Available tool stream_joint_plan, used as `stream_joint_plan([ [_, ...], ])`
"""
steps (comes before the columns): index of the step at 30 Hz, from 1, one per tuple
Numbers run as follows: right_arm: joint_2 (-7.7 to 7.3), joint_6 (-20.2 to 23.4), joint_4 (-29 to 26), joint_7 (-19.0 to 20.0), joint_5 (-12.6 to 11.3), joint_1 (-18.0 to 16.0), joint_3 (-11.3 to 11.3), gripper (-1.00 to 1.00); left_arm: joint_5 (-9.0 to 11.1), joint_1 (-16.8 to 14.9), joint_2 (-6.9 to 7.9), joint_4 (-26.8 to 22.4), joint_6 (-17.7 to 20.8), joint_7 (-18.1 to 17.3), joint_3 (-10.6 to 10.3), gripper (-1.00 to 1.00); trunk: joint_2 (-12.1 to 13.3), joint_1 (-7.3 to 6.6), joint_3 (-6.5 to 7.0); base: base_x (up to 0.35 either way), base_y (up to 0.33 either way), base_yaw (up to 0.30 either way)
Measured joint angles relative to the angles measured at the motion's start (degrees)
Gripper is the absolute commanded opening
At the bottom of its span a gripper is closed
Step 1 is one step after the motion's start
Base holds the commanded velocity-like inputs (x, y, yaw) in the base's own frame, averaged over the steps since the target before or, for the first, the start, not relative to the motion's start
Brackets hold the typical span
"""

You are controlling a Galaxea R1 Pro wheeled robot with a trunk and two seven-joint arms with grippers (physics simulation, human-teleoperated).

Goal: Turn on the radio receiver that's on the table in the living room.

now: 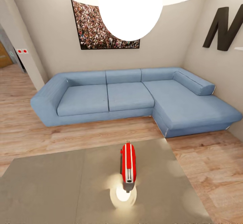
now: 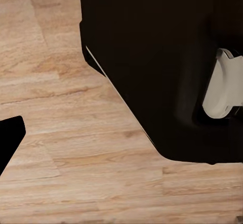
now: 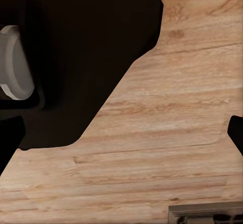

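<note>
Bring an arm up over the table's [image 1: 50, 187] near edge toward the radio [image 1: 128, 163] mid-table, dark end facing you; I cannot tell either gripper's state.

place: home living room | seating: blue L-shaped sofa [image 1: 135, 99] | floor: light wood floor [image 1: 209, 163] | walls: beige, crowd picture [image 1: 101, 24], black letter [image 1: 224, 28] | light: white ceiling lamp [image 1: 130, 4] | furniture: low grey desk [image 1: 50, 183]
</note>
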Motion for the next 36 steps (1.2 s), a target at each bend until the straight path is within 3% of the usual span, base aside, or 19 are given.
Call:
stream_joint_plan([
  [36,0.00,-0.38,0.00,0.00,0.00,0.00,0.00,1.00,-0.03,0.00,0.03,0.01,0.00,0.00,-0.02,1.00,0.00,0.00,-3.29,0.000,0.000,0.000],
])
